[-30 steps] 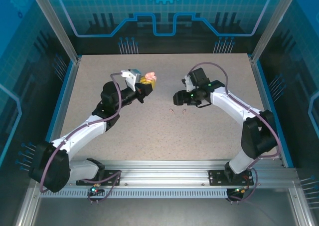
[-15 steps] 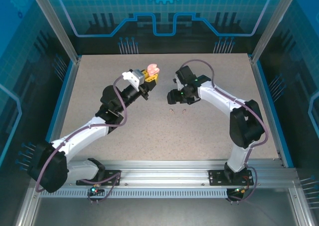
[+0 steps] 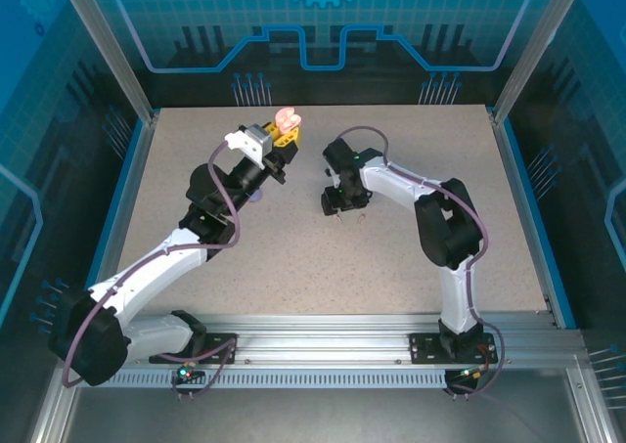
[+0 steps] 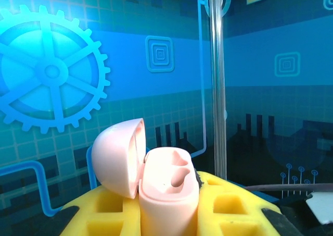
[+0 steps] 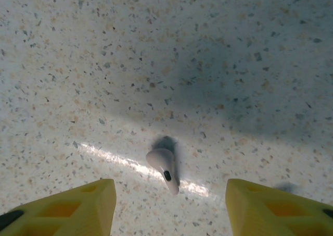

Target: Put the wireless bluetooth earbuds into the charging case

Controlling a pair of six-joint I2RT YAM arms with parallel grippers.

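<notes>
My left gripper (image 3: 285,136) is shut on a pale pink charging case (image 4: 169,189), held up off the table. Its lid (image 4: 118,155) is swung open to the left and two empty sockets show. The yellow fingers (image 4: 234,205) clamp the case's lower body. My right gripper (image 3: 335,206) points down at the table's middle with its jaws open. Between its yellow fingertips (image 5: 78,205) a pale pink earbud (image 5: 164,170) lies on the table, touched by neither finger. Just right of that gripper lies a second small earbud (image 3: 360,214).
The speckled table (image 3: 411,267) is walled by blue panels and metal posts (image 3: 112,52). A small purplish thing (image 3: 254,198) peeks out beside the left arm. The right arm's elbow (image 3: 445,228) folds over the table's right half.
The left gripper has carried the open case up. The right gripper has swung left and down over the earbuds, and its jaws have narrowed a little.
</notes>
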